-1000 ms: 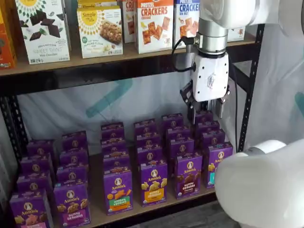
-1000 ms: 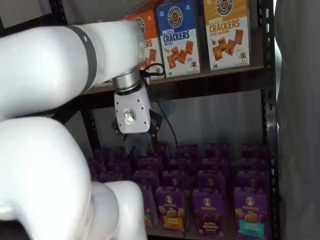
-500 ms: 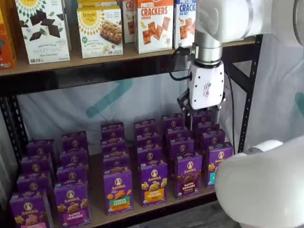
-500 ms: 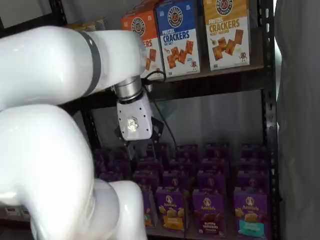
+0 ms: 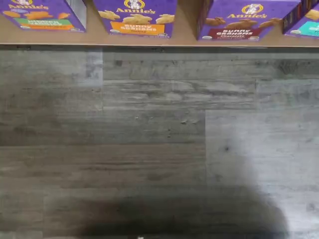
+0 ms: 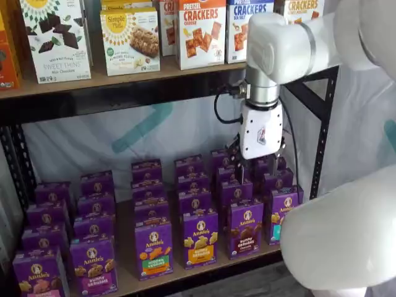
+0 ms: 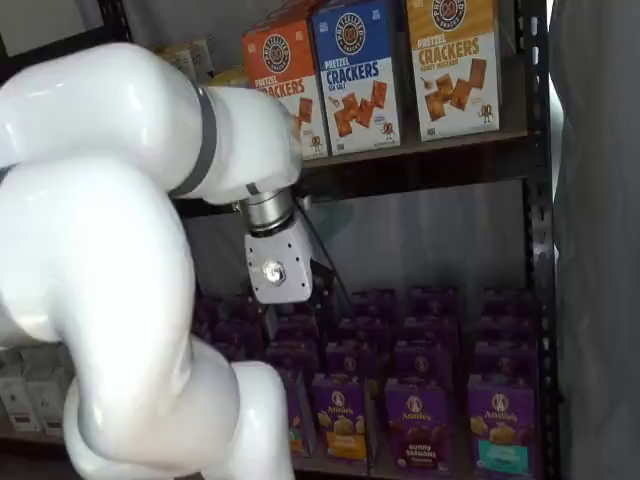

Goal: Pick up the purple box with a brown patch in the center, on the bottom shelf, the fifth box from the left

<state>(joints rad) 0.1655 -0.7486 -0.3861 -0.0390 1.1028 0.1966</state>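
Observation:
The purple box [image 6: 245,228] with dark brown crackers stands in the front row of the bottom shelf [image 6: 127,275]. It shows in both shelf views [image 7: 417,425] and in the wrist view [image 5: 239,20] at the shelf's front edge [image 5: 184,36]. My gripper [image 6: 258,166] hangs above the back rows, behind and slightly right of that box. Its black fingers show a gap and hold nothing. Its white body [image 7: 278,272] also shows in a shelf view, but the fingers there are lost against the dark boxes.
Several rows of similar purple cartons fill the bottom shelf, with an orange-band one [image 6: 200,238] left of the target and a teal-band one [image 6: 279,216] right. Cracker cartons [image 6: 201,31] stand on the upper shelf. A black upright [image 6: 322,130] is at right. Grey plank floor [image 5: 159,139] lies in front.
The gripper has moved left and down, closer over the purple boxes. The arm's upper link has swung further into both shelf views.

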